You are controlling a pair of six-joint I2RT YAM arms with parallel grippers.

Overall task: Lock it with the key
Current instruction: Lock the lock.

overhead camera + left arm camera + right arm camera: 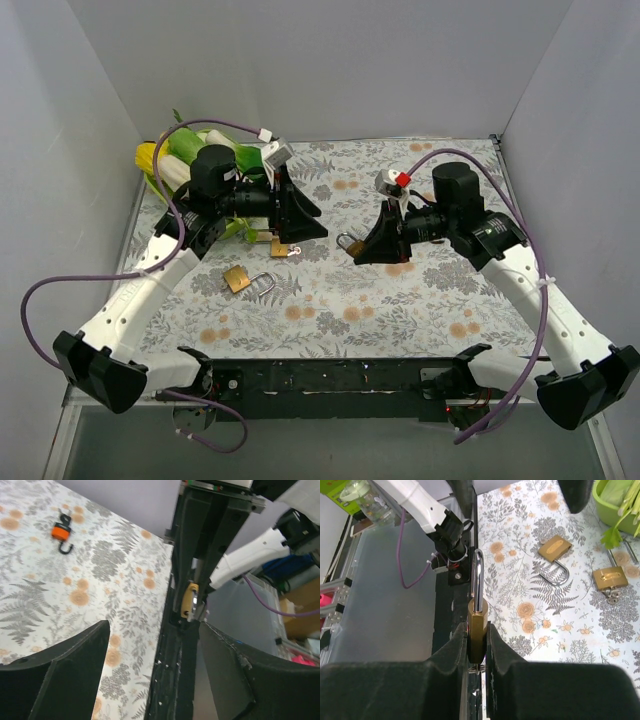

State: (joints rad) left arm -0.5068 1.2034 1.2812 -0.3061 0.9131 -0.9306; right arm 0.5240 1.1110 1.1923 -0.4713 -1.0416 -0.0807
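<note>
From above, the left gripper hung over the floral cloth toward 10 o'clock. The right gripper sat at its 3 o'clock, near the cloth's middle. A brass held padlock showed at the right gripper's tip, though this view left the grip itself unclear. An open-shackle padlock lay at 7 o'clock of the left gripper, and a third padlock lay just beside it at 6 o'clock. A green basket filled the 10 o'clock corner.

The left wrist view settled that tool: its 2 fingers stood wide apart with nothing between them, released. It alone showed an orange padlock lying on the cloth at 10 o'clock. At 1 o'clock the held padlock was a brass sliver between the other arm's black fingers.

The right wrist view alone showed the clamp. The 2 fingers were clenched on the flat sides of the held padlock's body, with the shackle upright at 12 o'clock. It was seen edge-on, so whether it was latched could not be told. A small metal bit below the body at 6 o'clock could not be identified. The open-shackle padlock lay at 2 o'clock and the third padlock at 3 o'clock.
</note>
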